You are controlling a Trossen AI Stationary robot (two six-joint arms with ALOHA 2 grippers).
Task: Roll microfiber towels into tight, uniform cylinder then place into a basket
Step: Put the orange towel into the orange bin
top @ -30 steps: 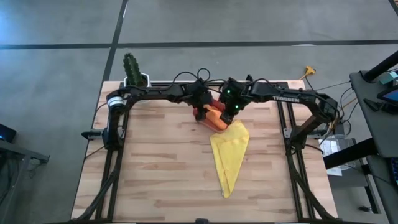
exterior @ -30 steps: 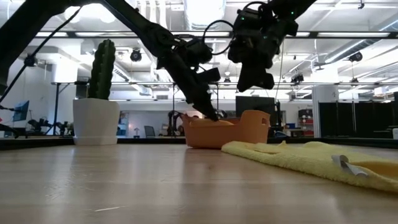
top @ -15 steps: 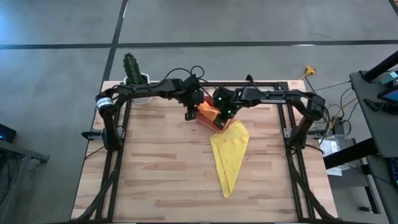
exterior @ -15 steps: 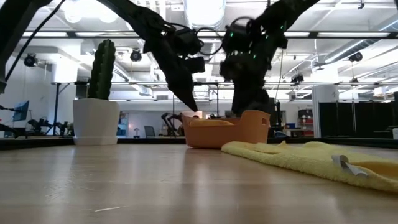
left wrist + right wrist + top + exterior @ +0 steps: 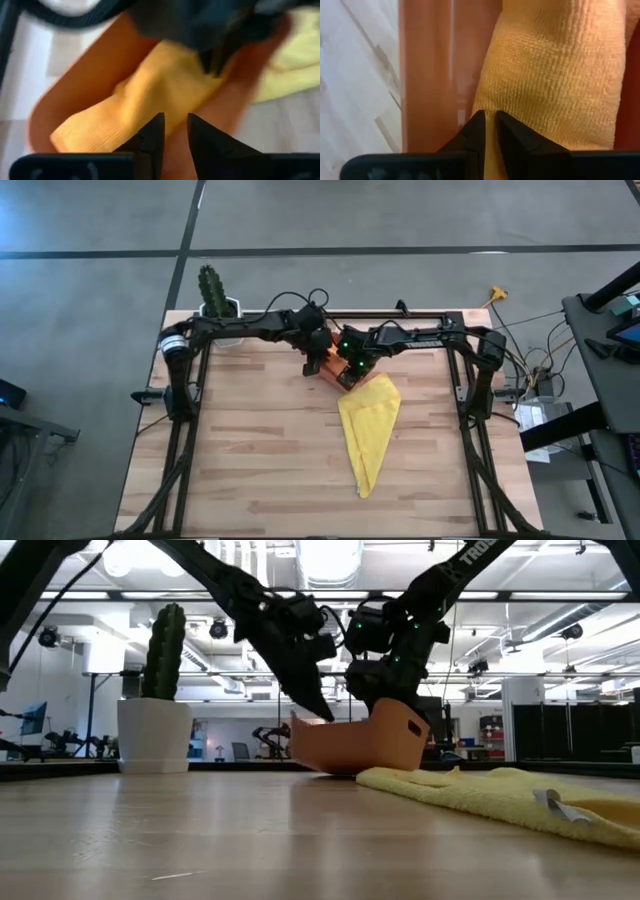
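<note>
The salmon-red basket (image 5: 332, 370) stands tilted at the table's far middle, one end raised (image 5: 400, 725). The rolled orange towel (image 5: 150, 85) lies inside it. My right gripper (image 5: 490, 125) reaches down into the basket, fingers shut, onto that roll. My left gripper (image 5: 175, 127) hovers at the basket's left rim (image 5: 300, 725), its fingertips a narrow gap apart. The yellow towel (image 5: 368, 425) lies spread flat on the table, its far end by the basket. My right gripper presses its shut fingertips onto the top of the orange towel roll (image 5: 525, 120), coming from above at a steep slant. The roll lies in the tilted basket. My left gripper: I cannot tell whether its fingertips touch the basket or the towel.
A white pot with a green cactus (image 5: 214, 302) stands at the far left corner. Bare wooden tabletop (image 5: 260, 460) stretches toward the near edge on both sides of the yellow towel.
My right gripper has come down from above the basket into it and a little toward the table's left. The basket, level before, now stands tilted with one end raised. My left gripper has drawn back from inside the basket toward its left rim.
</note>
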